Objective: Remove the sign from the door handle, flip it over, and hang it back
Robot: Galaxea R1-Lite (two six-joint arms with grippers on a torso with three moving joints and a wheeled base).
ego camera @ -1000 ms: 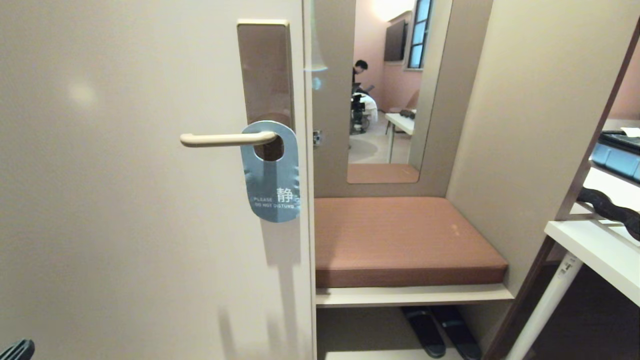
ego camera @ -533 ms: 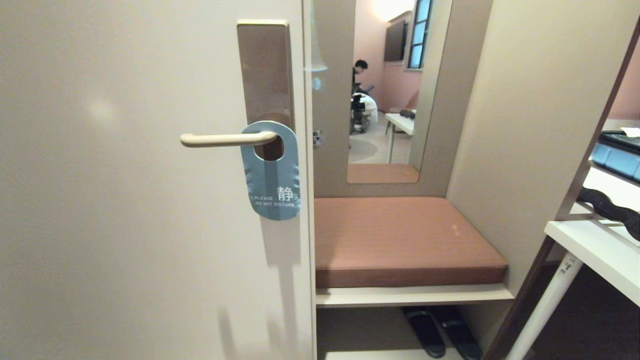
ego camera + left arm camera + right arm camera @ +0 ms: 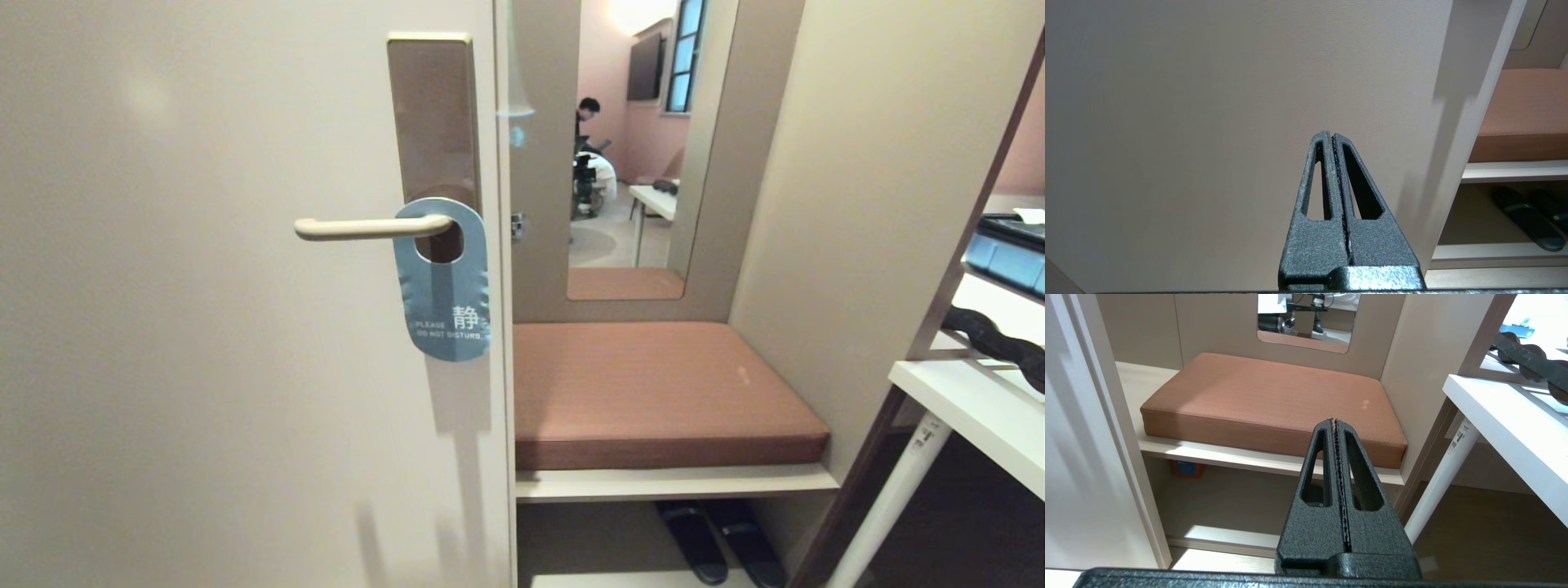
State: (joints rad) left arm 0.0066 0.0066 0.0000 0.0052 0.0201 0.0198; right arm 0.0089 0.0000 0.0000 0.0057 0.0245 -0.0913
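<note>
Where slim lever (image 3: 371,227) curves, matte blue-grey oblong card (image 3: 445,282)

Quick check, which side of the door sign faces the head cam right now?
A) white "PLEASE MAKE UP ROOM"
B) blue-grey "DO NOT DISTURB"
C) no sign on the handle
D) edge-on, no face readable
B: the sign hangs from the door handle by its oval hole, blue-grey face outward, with "PLEASE DO NOT DISTURB" readable near its lower end.

The blue-grey sign (image 3: 443,282) reads "PLEASE DO NOT DISTURB" beside a white Chinese character.
</note>
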